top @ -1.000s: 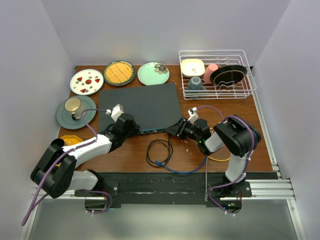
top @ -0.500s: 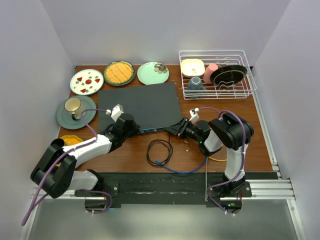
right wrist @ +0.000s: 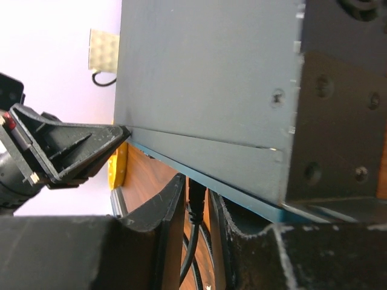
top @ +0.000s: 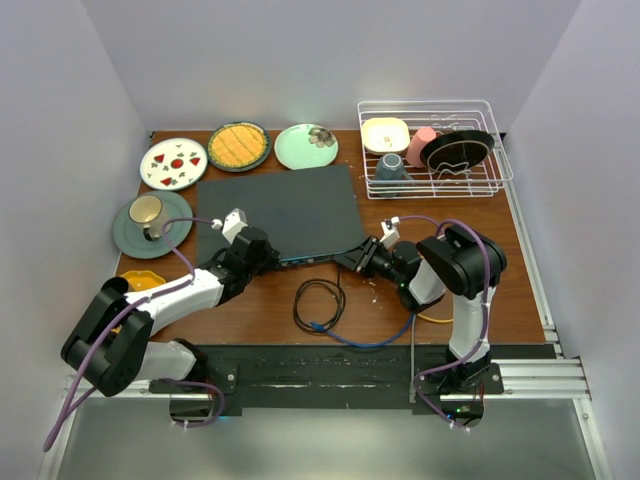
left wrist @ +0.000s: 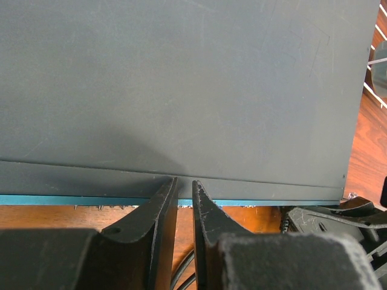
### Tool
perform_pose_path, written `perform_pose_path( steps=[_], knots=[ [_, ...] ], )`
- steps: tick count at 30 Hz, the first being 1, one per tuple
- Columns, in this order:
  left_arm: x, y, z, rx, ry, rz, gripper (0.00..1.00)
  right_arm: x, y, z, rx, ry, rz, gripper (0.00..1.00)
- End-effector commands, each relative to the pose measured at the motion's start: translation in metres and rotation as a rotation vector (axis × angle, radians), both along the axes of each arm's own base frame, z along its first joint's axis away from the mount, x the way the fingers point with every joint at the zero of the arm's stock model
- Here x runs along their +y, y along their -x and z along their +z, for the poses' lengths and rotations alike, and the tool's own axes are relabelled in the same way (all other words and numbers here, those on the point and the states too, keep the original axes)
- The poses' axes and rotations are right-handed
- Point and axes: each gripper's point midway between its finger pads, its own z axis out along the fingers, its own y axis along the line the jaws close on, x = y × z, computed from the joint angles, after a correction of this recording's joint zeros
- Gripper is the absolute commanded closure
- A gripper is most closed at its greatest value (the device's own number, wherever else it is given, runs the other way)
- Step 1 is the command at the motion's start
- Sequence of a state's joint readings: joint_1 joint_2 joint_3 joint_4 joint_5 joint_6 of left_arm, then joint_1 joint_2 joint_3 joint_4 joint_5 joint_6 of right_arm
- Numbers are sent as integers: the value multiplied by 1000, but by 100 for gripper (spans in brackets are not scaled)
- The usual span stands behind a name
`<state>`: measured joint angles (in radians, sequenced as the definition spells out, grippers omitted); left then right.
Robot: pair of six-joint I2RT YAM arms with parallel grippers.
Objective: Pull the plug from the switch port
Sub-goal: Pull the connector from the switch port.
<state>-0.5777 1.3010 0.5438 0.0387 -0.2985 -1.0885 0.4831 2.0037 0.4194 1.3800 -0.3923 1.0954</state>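
Observation:
The switch (top: 280, 210) lies flat mid-table, blue front edge toward me. It also shows in the left wrist view (left wrist: 181, 90) and the right wrist view (right wrist: 199, 78). A black plug (right wrist: 196, 194) sits in a port on the blue edge near the switch's right corner, its cable hanging down. My right gripper (right wrist: 198, 196) is closed in on the plug, one finger on each side; in the top view it (top: 347, 261) is at the front edge. My left gripper (left wrist: 184, 184) is shut and empty, its tips against the switch's front edge; in the top view it (top: 266, 256) is left of the plug.
A black cable coil (top: 318, 300) and a blue cable (top: 365, 342) lie in front of the switch. Three plates (top: 238, 146) stand behind it, a dish rack (top: 432, 150) at the back right, a cup on a grey plate (top: 150, 222) at the left, and a yellow dish (top: 142, 278) beside my left arm.
My right arm's elbow has swung in a little and the gripper has closed further at the switch's front edge. Since half a second ago nothing has visibly moved. The left arm has stayed still.

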Motion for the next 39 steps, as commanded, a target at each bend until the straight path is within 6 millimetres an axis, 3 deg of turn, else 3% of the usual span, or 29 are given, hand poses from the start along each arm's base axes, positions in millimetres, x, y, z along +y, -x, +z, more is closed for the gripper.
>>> perform_pose_path(
  steps=[1, 9, 19, 33, 39],
  knots=[
    [11, 23, -28, 108, -64, -27, 79, -12, -10, 1, 16, -38, -86, 76],
    [11, 24, -30, 111, -61, -29, 80, -13, -10, 3, 25, -78, -103, 83],
    [10, 24, -29, 110, -56, -30, 80, -14, -6, -1, 27, -70, -98, 99],
    [9, 24, -28, 110, -53, -31, 81, -20, 19, -9, 54, -62, -64, 100],
    [9, 22, -25, 102, -56, -28, 82, -25, 31, 12, 5, -85, -52, 100]
  ],
)
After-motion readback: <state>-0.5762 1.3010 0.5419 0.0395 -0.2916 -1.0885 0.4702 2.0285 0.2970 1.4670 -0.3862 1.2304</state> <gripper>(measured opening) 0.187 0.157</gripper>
